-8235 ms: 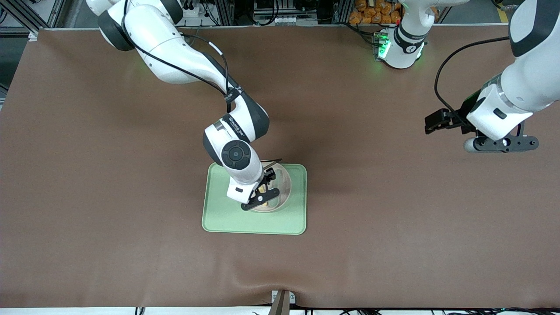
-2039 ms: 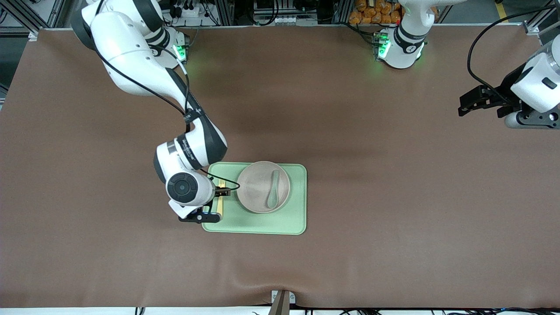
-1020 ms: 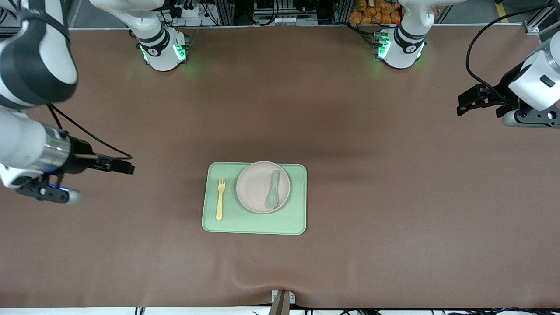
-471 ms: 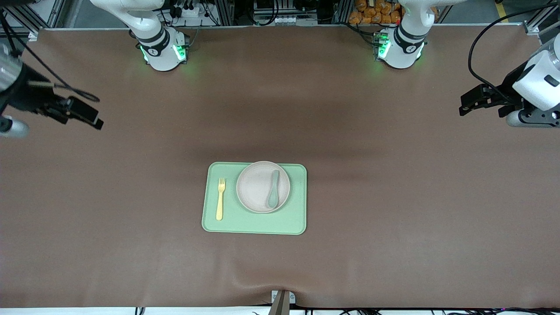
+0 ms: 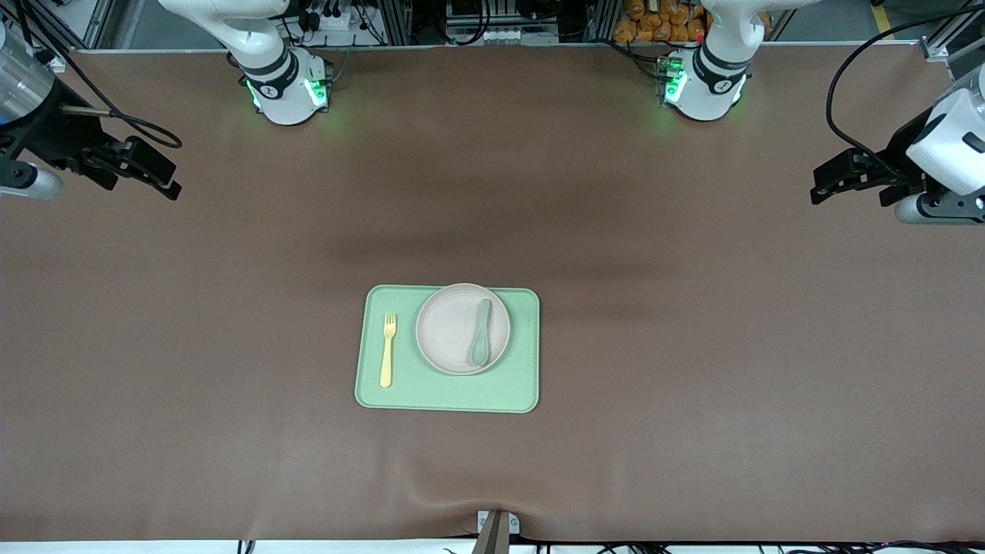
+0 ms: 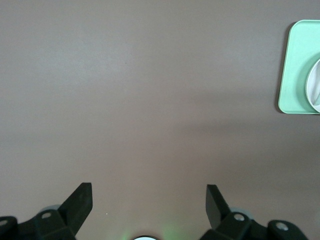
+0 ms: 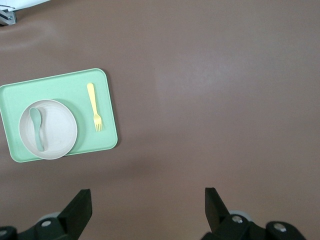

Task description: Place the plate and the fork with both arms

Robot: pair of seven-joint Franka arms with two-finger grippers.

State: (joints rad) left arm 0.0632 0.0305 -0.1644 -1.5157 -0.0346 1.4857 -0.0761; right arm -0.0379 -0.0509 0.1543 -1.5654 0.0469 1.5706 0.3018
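The pale beige-pink plate [image 5: 446, 331] lies on the light-green tray [image 5: 446, 392] at mid-table, with a grey-green spoon [image 5: 480, 332] on it. The yellow fork [image 5: 388, 350] lies on the tray beside the plate, toward the right arm's end. My right gripper [image 5: 31, 181] is open and empty over bare table at the right arm's end. Its wrist view [image 7: 147, 196] shows the tray [image 7: 60, 77], plate [image 7: 57, 135], spoon [image 7: 36, 127] and fork [image 7: 94, 106]. My left gripper [image 5: 935, 208] is open and empty over the left arm's end [image 6: 147, 192] and waits.
The brown mat [image 5: 692, 346] covers the table. The left wrist view shows a corner of the tray [image 6: 295, 65] and the plate's edge [image 6: 314, 85]. The arms' green-lit bases [image 5: 285, 85] stand along the edge farthest from the front camera.
My right gripper let go of the fork on the tray beside the plate and drew back to the right arm's end of the table. The left arm has drawn back a little.
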